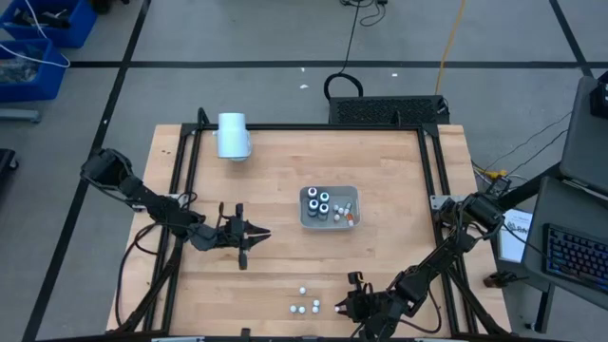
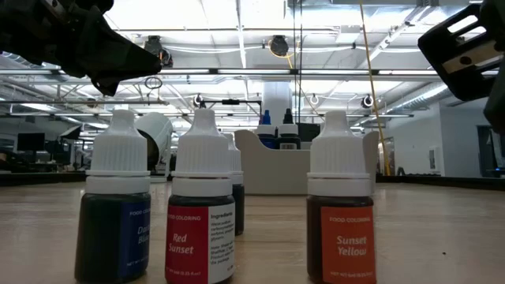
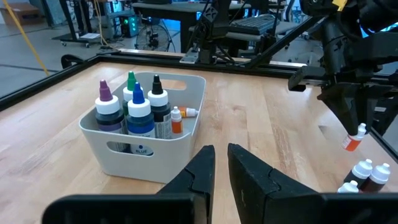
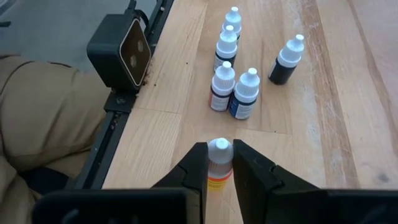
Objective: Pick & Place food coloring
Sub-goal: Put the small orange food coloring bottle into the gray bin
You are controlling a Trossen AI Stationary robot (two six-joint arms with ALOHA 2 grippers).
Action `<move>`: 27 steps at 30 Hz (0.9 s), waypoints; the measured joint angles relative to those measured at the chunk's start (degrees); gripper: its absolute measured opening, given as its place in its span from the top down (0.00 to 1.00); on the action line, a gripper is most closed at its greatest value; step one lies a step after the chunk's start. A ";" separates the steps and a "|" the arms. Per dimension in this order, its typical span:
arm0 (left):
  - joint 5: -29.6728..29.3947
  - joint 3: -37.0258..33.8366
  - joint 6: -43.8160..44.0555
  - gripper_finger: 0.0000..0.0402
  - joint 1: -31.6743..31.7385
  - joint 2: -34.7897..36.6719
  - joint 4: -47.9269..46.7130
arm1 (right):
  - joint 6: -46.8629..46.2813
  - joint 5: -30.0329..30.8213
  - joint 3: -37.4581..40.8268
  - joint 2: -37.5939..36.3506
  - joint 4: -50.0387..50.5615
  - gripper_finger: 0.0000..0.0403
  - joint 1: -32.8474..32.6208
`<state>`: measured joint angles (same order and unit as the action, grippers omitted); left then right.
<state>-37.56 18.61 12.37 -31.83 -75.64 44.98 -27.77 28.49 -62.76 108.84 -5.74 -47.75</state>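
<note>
The food coloring is in three places. Several larger bottles [image 3: 138, 112] stand in the grey tray [image 3: 155, 158] at mid-table [image 1: 304, 222], with small ones [image 3: 177, 120] beside them. Several small white-capped bottles [image 4: 235, 93] stand upright near the table's front edge [image 1: 304, 306]; the low view shows them close up [image 2: 201, 213]. One small orange-labelled bottle [image 4: 218, 167] is in my right gripper [image 4: 219, 163], which is shut on it just right of that group. My left gripper [image 3: 221, 167] hovers left of the tray, slightly open, with nothing between its fingers. My right gripper pinches the small bottle by its white cap [image 4: 219, 149] between its two fingers. The fingers slant downward, coming from the table's right. The bottle hangs below the fingertips, orange end [image 3: 351, 144] down, clear of the table.
A pale blue cylinder [image 1: 233, 135] lies at the table's far left corner. A small black camera [image 4: 121, 50] sits on the rail at the front edge, close to the standing bottles. Beige cloth [image 4: 37, 118] shows beyond that rail. Bare wood lies between the tray and the bottle group.
</note>
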 joint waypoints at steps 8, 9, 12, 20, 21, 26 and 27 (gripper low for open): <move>0.00 0.00 -0.08 0.87 0.00 0.02 0.01 | 0.16 0.00 0.02 0.00 0.02 0.89 0.00; -0.02 0.00 -0.08 0.87 0.00 0.02 0.01 | 0.16 0.00 0.02 0.00 0.00 0.89 0.00; 0.00 0.00 -0.08 0.87 0.00 0.00 0.01 | 0.16 0.00 0.02 0.00 0.00 0.89 0.00; -0.01 0.00 -0.02 0.87 -0.01 0.01 0.01 | 0.16 0.00 0.04 0.00 0.00 0.89 0.00; 0.00 0.00 -0.03 0.87 0.00 0.00 -0.01 | 0.20 0.00 0.04 0.00 0.00 0.89 0.00; 0.00 0.00 -0.22 0.87 0.00 0.00 0.01 | 1.62 1.74 0.04 0.00 -0.41 0.89 -0.06; 0.00 0.00 -0.25 0.87 0.00 0.02 0.01 | 1.94 3.29 0.04 0.00 -0.76 0.89 -0.30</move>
<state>-37.56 18.61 12.12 -31.83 -75.61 44.99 -25.83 31.78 -62.72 108.84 -6.50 -48.05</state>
